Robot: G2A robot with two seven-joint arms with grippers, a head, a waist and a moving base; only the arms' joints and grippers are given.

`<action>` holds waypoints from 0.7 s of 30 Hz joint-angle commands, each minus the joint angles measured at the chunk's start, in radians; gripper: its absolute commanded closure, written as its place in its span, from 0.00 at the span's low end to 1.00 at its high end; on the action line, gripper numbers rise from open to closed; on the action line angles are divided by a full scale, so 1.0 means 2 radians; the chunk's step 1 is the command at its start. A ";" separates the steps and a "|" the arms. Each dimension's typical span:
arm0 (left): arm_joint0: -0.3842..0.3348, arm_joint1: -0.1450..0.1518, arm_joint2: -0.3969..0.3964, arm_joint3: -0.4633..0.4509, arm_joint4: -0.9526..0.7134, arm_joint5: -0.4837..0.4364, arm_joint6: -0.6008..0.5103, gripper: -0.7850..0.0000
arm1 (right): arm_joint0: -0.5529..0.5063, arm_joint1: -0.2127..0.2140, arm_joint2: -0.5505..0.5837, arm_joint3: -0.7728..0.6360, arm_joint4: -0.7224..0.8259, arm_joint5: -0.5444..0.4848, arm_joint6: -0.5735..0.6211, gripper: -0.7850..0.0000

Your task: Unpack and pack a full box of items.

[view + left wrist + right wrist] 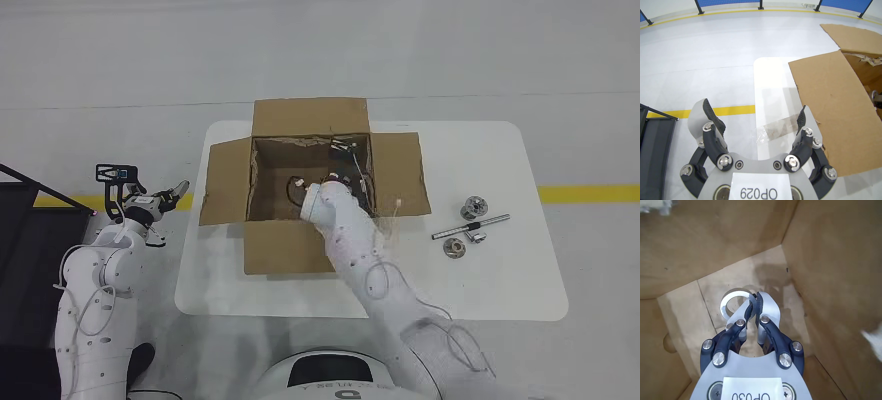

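metal ring (732, 294) inside the box (829, 266), its rim in the right gripper's (755, 298) tight pinch

1. Top: overhead, looking straight down on worktop (500, 280) and cardboard box (310, 118).
2. Left wrist: beside worktop edge, facing box's side flap (829, 113); top shares both.
3. Right wrist: close-up inside box, facing its bottom.

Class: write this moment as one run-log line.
right claw: shut on metal ring inside cardboard box | left claw: open, empty, left of box
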 commanded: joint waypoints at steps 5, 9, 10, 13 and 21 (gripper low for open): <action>0.000 0.000 0.000 0.000 0.000 0.000 0.000 0.00 | -0.131 0.043 -0.022 -0.252 -0.017 -0.035 0.006 1.00; 0.000 0.000 0.000 0.000 0.000 0.000 0.000 0.00 | -0.204 0.074 -0.046 -0.372 0.045 -0.065 -0.098 1.00; 0.000 0.000 0.000 0.000 0.000 0.000 0.000 0.00 | -0.224 0.080 -0.049 -0.394 0.060 -0.075 -0.128 1.00; 0.000 0.000 0.000 0.000 0.000 0.000 0.000 0.00 | -0.272 0.095 -0.052 -0.448 0.103 -0.093 -0.212 1.00; 0.000 0.000 0.000 0.000 0.000 0.000 0.000 0.00 | -0.395 0.115 -0.004 -0.537 0.214 -0.133 -0.347 1.00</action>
